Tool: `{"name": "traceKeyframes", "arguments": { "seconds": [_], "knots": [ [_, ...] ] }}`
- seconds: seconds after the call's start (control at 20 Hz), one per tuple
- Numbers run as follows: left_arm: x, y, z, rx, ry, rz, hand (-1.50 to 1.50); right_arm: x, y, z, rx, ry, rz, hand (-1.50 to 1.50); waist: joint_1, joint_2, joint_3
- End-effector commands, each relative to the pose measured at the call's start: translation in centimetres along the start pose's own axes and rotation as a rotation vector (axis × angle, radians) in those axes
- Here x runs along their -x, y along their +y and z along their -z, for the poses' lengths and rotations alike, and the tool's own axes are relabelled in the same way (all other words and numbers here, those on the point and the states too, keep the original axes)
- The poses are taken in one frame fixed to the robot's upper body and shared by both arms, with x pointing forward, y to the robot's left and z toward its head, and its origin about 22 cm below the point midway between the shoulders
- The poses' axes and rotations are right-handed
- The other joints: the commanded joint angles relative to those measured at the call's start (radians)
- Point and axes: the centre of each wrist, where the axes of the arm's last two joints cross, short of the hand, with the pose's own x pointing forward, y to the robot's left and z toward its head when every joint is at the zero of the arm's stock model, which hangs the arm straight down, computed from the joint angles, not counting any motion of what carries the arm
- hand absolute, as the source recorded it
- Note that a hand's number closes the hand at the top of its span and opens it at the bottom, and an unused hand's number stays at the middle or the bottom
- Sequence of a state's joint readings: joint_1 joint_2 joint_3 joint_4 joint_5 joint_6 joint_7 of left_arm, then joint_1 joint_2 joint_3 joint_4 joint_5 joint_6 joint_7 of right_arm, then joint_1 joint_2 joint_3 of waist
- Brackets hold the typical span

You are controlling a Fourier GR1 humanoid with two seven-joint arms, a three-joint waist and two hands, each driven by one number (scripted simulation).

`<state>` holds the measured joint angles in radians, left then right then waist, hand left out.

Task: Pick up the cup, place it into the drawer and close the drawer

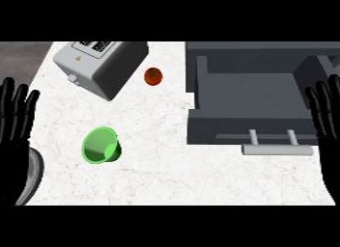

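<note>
Two black hands resting at the view's edges, fingers straight, spread and pointing up: left hand [9,130] at the left edge, right hand [334,130] at the right edge, neither touching anything. Standing on the white marbled worktop [173,173], the green cup [101,145], upright, mouth showing, left of centre and well apart from both hands. Standing open on the right, the dark grey drawer [247,103], its pale handle [277,150] facing the near edge. Sitting at the far left, a silver toaster [101,65]; just beside it, a red tomato [153,76], between toaster and drawer.
</note>
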<state>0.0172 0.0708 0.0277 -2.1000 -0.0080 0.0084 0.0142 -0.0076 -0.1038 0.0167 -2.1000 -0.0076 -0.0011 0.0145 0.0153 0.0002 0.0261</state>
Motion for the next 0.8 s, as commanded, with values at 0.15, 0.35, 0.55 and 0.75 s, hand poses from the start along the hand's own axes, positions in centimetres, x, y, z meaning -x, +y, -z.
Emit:
{"name": "traceKeyframes", "arguments": {
  "seconds": [0.15,0.35,0.55,0.75],
  "knots": [
    [-0.7,0.9,1.5,0.375,-0.067,-0.167,-1.5,-0.1,0.4,0.2,-0.018,-0.032,0.014,-1.5,-0.022,0.0,-0.028],
    [3.2,1.9,0.0,0.452,0.18,-0.385,-1.5,0.9,0.6,0.2,-0.141,0.095,0.019,-1.5,-0.017,0.009,-0.029],
    [4.9,7.0,1.2,0.47,0.185,-0.431,-1.5,1.5,-0.6,2.2,-0.142,0.115,0.003,-1.5,-0.015,0.004,-0.027],
    [7.1,8.9,2.6,0.47,0.229,-0.434,-1.5,1.6,0.6,3.1,-0.15,0.127,0.018,-1.5,-0.017,0.001,-0.027]
  ]
}}
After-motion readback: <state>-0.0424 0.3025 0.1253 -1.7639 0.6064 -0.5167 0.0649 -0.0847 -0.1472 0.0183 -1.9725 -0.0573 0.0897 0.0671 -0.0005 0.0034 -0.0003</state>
